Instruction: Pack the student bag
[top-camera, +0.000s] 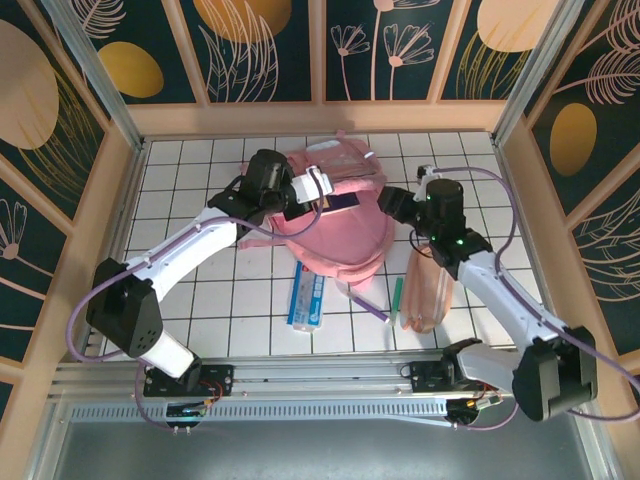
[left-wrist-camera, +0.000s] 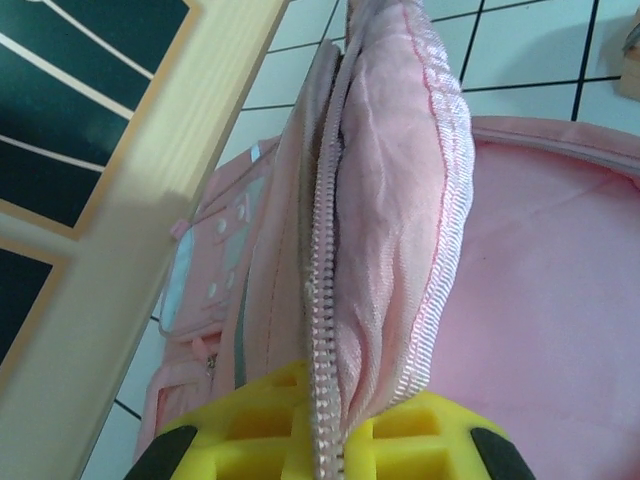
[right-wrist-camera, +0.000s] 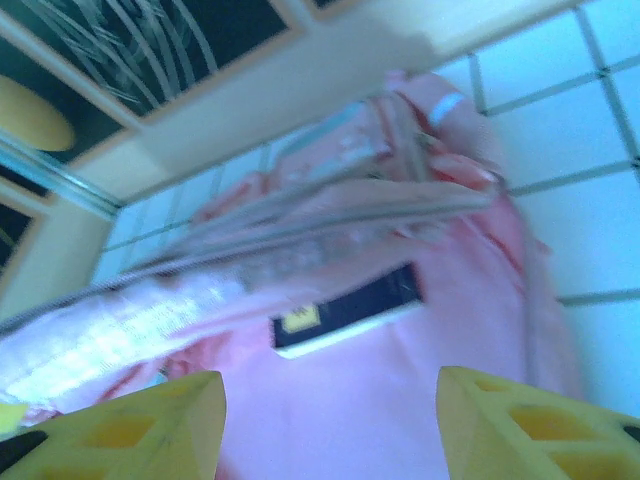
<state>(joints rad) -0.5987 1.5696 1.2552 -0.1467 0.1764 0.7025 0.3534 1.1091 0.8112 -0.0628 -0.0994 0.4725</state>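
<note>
- Top external, nearest stuff first: both arms are bolted to a metal rail (top-camera: 320, 372) at the near edge of the white tiled desk (top-camera: 190, 170). The left arm (top-camera: 190, 245) reaches up and to the right, and the right arm (top-camera: 500, 290) reaches up and to the left.
- Just past the rail there's loose stuff on the desk. There's a flat clear-and-blue packet (top-camera: 306, 298), with a green pen (top-camera: 395, 296) to its right. A peach-pink pencil pouch (top-camera: 430, 290) lies just beside the pen, partly tucked under the right arm.
- Behind those sits the student bag (top-camera: 340, 240), big and pink, mid-desk toward the far side, with the main compartment gaping open.
- A dark booklet (right-wrist-camera: 345, 312) with a yellow label lies inside the opening on the pink lining.
- The left jaws are clamped tight on the bag's zipper edge and hold that flap up. In the left wrist view, the zipper (left-wrist-camera: 322, 300) and fabric run straight between the yellow fingers (left-wrist-camera: 260, 430). The raised flap blocks most of the look into the bag from that side.
- The right jaws hang over the bag's right side, spread well apart with nothing gripped. The right wrist view is blurry, but the yellow fingers (right-wrist-camera: 520, 420) sit either side of bare lining.
- Farthest back, a wooden frame (top-camera: 320, 118) and dark floral wall panels (top-camera: 270, 45) box the desk in just behind the bag.
</note>
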